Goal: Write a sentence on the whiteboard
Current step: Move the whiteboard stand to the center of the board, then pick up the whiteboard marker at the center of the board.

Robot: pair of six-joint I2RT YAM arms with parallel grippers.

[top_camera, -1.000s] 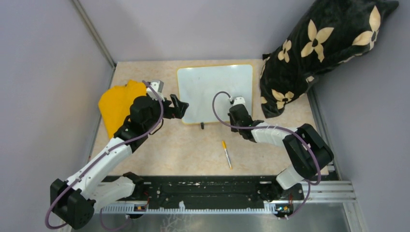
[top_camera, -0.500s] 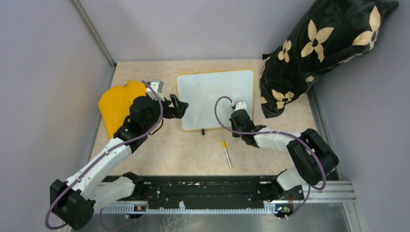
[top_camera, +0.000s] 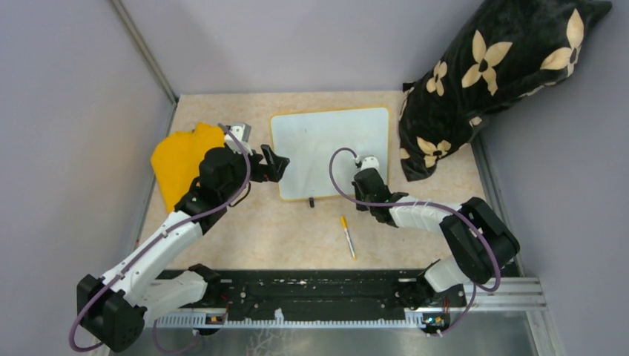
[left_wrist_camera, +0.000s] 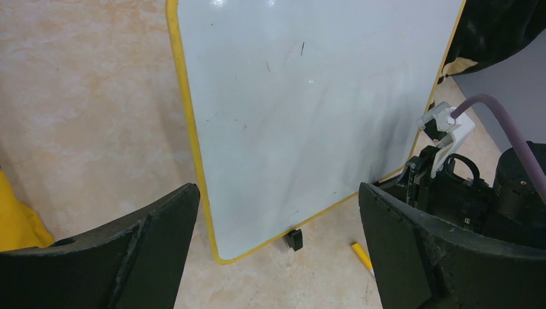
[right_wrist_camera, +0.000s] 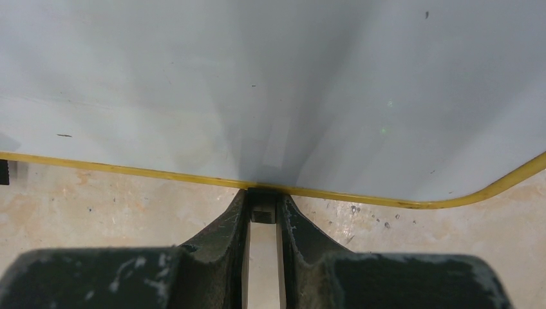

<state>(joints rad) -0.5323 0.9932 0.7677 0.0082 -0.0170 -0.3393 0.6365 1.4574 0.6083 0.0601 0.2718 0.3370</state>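
Observation:
The whiteboard (top_camera: 326, 148) (left_wrist_camera: 309, 116) (right_wrist_camera: 257, 84), white with a thin yellow frame, stands at mid-table. Its surface carries only a few tiny dark specks; no sentence shows on it. My right gripper (top_camera: 364, 191) (right_wrist_camera: 263, 209) is shut on a small black foot under the board's near edge, towards its right corner. The other black foot (top_camera: 311, 200) (left_wrist_camera: 293, 239) stands free. My left gripper (top_camera: 280, 167) (left_wrist_camera: 277, 192) hangs open above the board's left edge, with nothing between its fingers. A yellow-capped pen (top_camera: 347, 236) (left_wrist_camera: 360, 254) lies on the table in front of the board.
A yellow cloth (top_camera: 182, 159) (left_wrist_camera: 16, 219) lies left of the board, behind my left arm. A black pillow with cream flowers (top_camera: 497, 74) (left_wrist_camera: 496, 26) leans in the back right corner, close to the board's right edge. Grey walls close in both sides.
Over the first half second my right gripper drew back toward the near edge and the whiteboard came with it, turning slightly. Since then nothing has moved. The left arm stayed still.

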